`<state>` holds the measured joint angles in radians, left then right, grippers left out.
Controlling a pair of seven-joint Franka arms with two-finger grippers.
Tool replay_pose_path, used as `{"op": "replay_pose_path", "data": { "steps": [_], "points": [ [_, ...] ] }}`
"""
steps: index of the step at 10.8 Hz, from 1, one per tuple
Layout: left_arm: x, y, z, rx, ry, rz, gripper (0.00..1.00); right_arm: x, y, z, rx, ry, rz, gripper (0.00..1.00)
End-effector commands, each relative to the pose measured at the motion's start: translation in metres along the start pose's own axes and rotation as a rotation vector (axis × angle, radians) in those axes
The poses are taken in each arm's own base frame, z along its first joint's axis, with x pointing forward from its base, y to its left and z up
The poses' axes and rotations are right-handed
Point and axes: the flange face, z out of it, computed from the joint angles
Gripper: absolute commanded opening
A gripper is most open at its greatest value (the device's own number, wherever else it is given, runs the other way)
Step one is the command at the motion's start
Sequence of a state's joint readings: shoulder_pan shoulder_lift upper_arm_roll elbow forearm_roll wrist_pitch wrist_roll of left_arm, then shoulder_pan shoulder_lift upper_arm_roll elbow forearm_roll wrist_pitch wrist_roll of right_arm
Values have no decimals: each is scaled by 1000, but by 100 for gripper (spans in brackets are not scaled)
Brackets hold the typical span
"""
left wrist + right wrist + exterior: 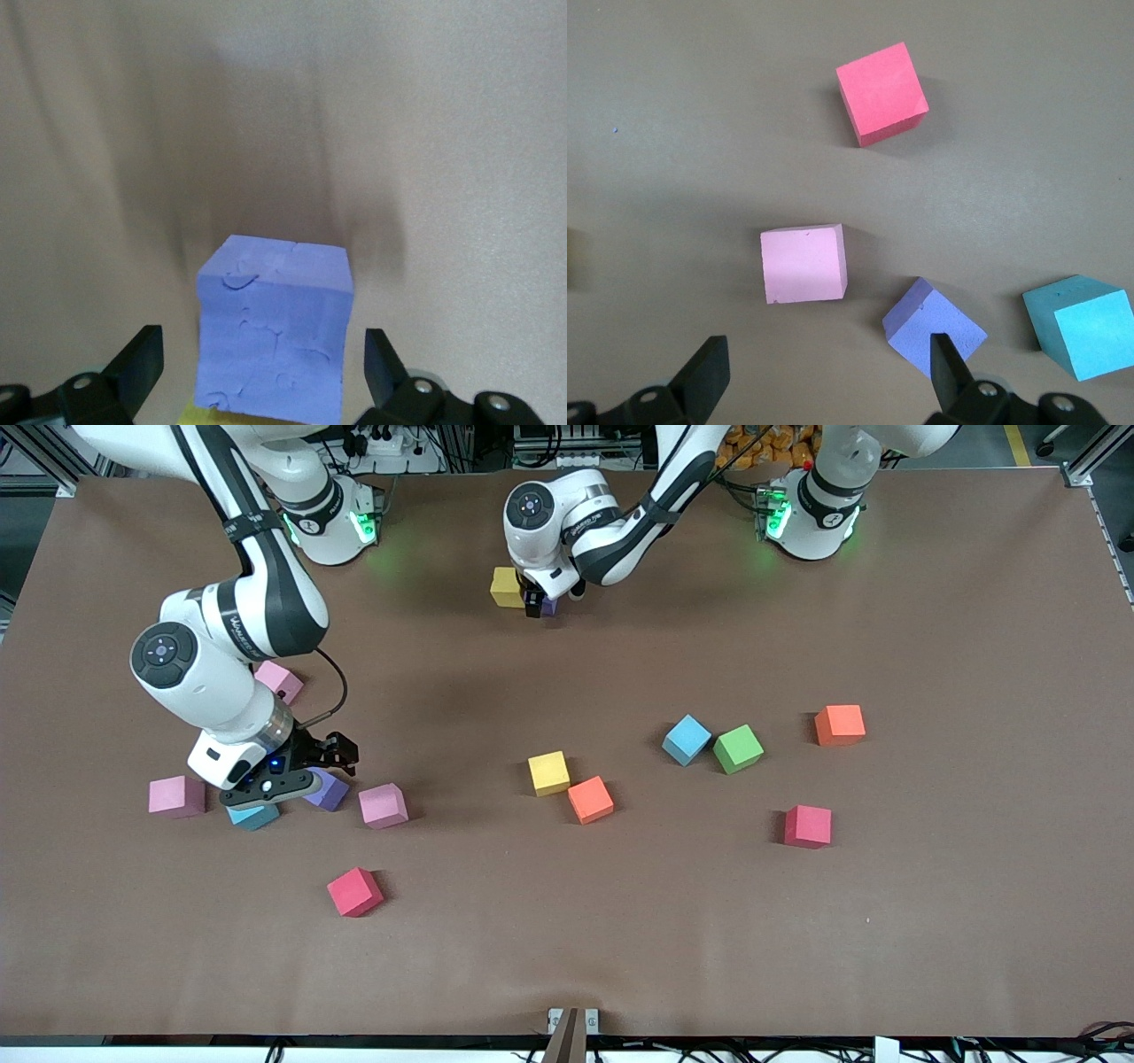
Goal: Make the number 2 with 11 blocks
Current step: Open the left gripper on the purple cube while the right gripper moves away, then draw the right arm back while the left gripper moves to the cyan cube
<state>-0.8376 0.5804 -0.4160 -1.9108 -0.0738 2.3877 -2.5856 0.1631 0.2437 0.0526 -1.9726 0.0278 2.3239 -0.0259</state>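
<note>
My left gripper is down at the table toward the robots' bases, open around a purple block; its fingers stand clear of the block on both sides. A yellow block touches that purple block. My right gripper hangs open and empty over the table toward the right arm's end, beside another purple block. A pink block, a light blue block and a red block lie close by.
Two more pink blocks lie near the right arm. Mid-table lie a yellow block and an orange one, touching. Toward the left arm's end are light blue, green, orange and red blocks.
</note>
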Motion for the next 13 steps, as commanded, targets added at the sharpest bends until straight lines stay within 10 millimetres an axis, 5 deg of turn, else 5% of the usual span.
{"op": "replay_pose_path", "data": {
  "steps": [1, 5, 7, 10, 13],
  "points": [
    [-2, -7, -16, 4, 24, 30, 100, 8, 0, -2, 0, 9, -12, 100],
    [0, -17, -36, 19, 66, 84, 100, 13, 0, -20, 0, 31, 11, 100],
    [2, -5, -55, 26, 79, 90, 100, 4, 4, -55, -13, 15, 138, 100],
    [31, 65, -95, 17, 36, 5, 100, -3, 46, -108, -24, -25, 278, 100],
    [85, 144, -131, -28, 17, -73, 100, 1, 61, -156, -34, -104, 310, 100]
  ]
}}
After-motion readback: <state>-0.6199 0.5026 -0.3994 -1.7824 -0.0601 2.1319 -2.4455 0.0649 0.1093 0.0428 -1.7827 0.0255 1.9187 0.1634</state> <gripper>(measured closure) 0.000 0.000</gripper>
